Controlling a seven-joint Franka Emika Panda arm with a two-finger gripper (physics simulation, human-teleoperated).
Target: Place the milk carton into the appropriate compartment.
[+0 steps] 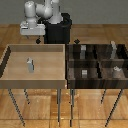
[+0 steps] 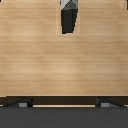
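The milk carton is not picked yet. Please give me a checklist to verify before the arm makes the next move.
1. Milk carton standing upright in the wooden tray: ok.
2. Space around the carton free of other objects: ok.
3. Gripper positioned over the carton: not ok, it hangs behind the tray's far edge.
4. Gripper open for the grasp: cannot tell; the fingertips appear spread, but blurred.
5. Dark divided bin beside the tray, on the exterior view's right: ok.
6. Target compartment free: cannot tell; small grey blocks sit in several.

We see a pale grey carton (image 1: 30, 65) inside the light tan tray (image 1: 10, 75), and beside the tray a dark brown bin (image 1: 97, 62) holding grey blocks (image 1: 84, 73).
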